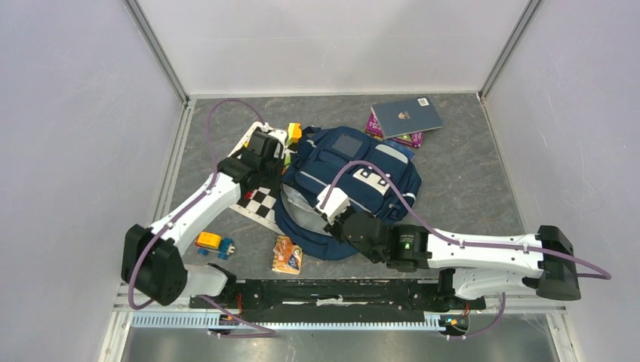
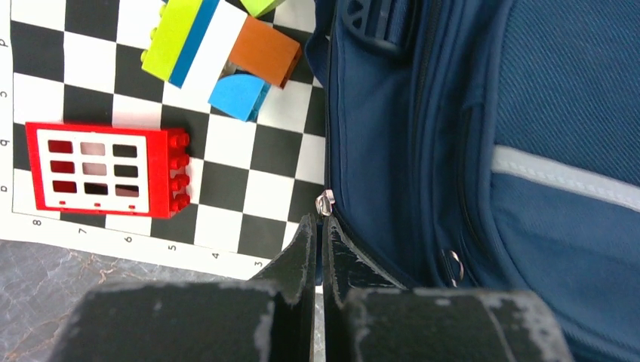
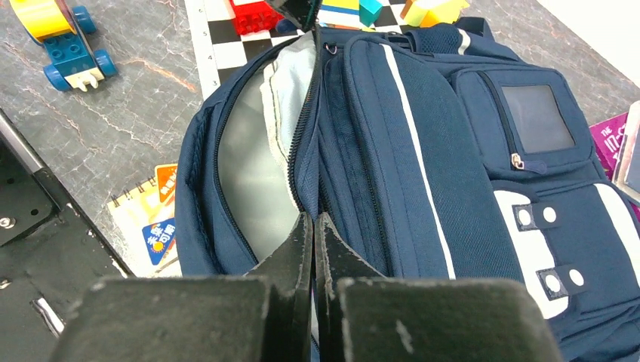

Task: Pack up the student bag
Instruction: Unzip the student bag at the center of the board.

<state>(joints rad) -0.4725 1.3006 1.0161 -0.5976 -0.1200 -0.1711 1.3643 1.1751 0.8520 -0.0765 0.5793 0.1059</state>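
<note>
The navy-blue student bag (image 1: 355, 177) lies mid-table, front pockets up. Its main zip is open, showing grey lining (image 3: 256, 166). My left gripper (image 1: 283, 170) is at the bag's left end, over the checkered mat. In the left wrist view it (image 2: 318, 221) is shut on a strip of blue bag fabric (image 2: 483, 151) just below a silver zip pull (image 2: 324, 202). My right gripper (image 1: 324, 200) is at the bag's near side. In the right wrist view it (image 3: 313, 216) is shut on the upper edge of the bag's (image 3: 423, 151) open zip.
A checkered mat (image 1: 260, 202) under the bag's left side holds a red window brick (image 2: 106, 167) and coloured blocks (image 2: 241, 53). A toy car (image 1: 213, 243) and an orange notebook (image 1: 287, 255) lie near the front. A blue book (image 1: 407, 115) sits on a purple one (image 1: 411, 139) at the back.
</note>
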